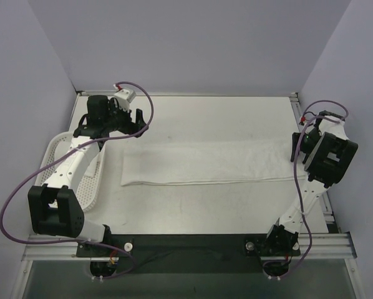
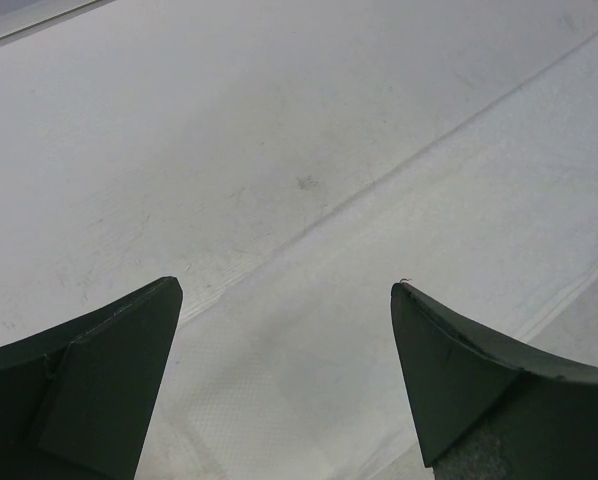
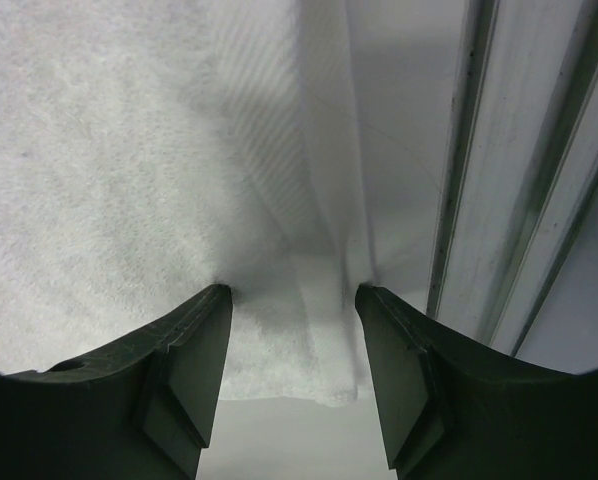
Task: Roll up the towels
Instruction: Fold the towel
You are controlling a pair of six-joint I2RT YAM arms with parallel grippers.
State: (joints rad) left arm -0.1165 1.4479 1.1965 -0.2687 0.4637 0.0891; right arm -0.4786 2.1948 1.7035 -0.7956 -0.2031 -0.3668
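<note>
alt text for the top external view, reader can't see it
A long white towel lies flat across the table. The left gripper hangs open by its far left corner, the right gripper sits at its right end, and a white perforated basket lies at the table's left edge.

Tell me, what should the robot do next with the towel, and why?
Probably the right gripper should pinch the towel at its end and curl it leftward. The towel lies flat, unrolled, its right end between that gripper's fingers; whether they grip is unclear. The left gripper hangs open near its left end.
</note>
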